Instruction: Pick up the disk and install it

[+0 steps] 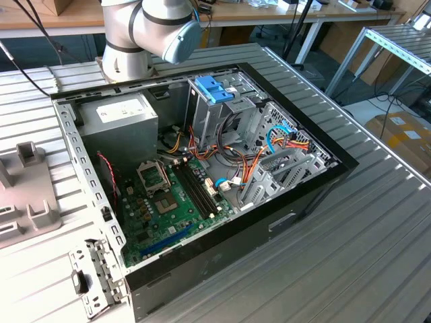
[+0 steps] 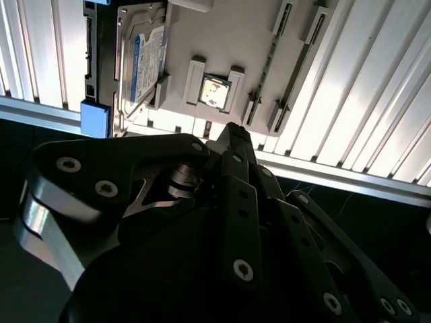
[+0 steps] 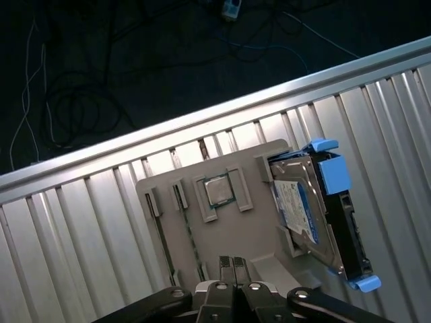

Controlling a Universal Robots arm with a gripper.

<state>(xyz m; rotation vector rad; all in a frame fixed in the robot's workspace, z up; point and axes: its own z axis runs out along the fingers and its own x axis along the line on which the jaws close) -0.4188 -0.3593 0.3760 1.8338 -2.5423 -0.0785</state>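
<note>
Sitting beside the disk (image 3: 303, 208) on the grey tray (image 3: 219, 237), a processor chip (image 3: 219, 190).

No print can be read. On the disk (image 3: 303, 215), ahead of the gripper (image 3: 234, 261) and off to one side, a white-and-blue label is seen, its lettering illegible. The power supply (image 1: 121, 114) label is equally unreadable.

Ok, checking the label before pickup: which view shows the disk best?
The first wrist view: the disk stands whole on its long edge in its grey holder, label facing sideways, blue tabs at both ends. The second wrist view cuts off one end of it. The exterior view takes in the open computer case.
</note>
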